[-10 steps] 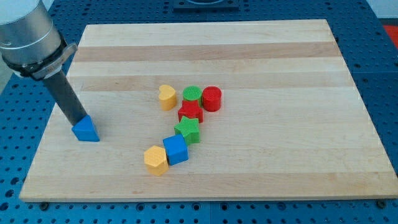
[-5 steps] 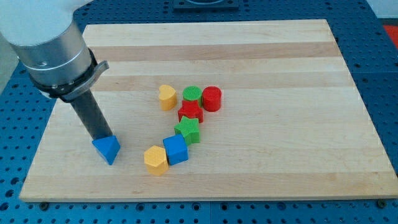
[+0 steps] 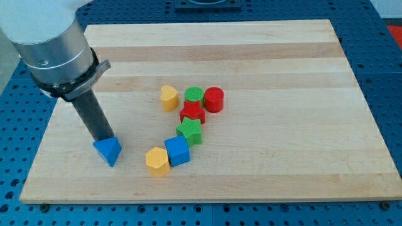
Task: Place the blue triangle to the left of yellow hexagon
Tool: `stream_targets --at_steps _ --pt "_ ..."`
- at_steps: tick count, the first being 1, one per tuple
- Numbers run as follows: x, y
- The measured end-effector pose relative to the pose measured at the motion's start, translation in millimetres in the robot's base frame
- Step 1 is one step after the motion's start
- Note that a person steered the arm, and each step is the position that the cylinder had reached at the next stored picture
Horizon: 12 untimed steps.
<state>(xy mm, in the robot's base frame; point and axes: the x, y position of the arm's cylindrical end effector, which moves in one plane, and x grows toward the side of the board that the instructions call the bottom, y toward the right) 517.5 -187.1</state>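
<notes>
The blue triangle (image 3: pixel 108 150) lies on the wooden board (image 3: pixel 264 56) at the lower left. The yellow hexagon (image 3: pixel 157 161) sits to its right, a short gap apart, touching the blue cube (image 3: pixel 178 150). My tip (image 3: pixel 102 139) stands at the triangle's upper-left edge, touching it. The dark rod rises from there up to the grey arm at the view's top left.
A green star (image 3: pixel 190 130), a red star (image 3: pixel 192 113), a green cylinder (image 3: pixel 194 96) and a red cylinder (image 3: pixel 214 99) cluster at the board's middle. A yellow heart (image 3: pixel 168 98) lies to their left.
Over the past second my tip pushed the blue triangle down and to the right, toward the yellow hexagon. In the last half second almost nothing moved.
</notes>
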Motion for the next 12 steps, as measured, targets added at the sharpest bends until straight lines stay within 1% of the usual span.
stream_targets --at_steps 2,3,4,5,6,7,8,9,10,12 --pt "1.4 6.9" --pt "13.4 31.8" --pt "17.4 41.5" --pt "-10.7 23.9" --pt "-11.2 -14.8" --pt "13.5 -45.6" --pt "37.4 -64.1" --pt "59.0 -58.3" --pt "75.8 -37.6" --pt "76.1 11.1"
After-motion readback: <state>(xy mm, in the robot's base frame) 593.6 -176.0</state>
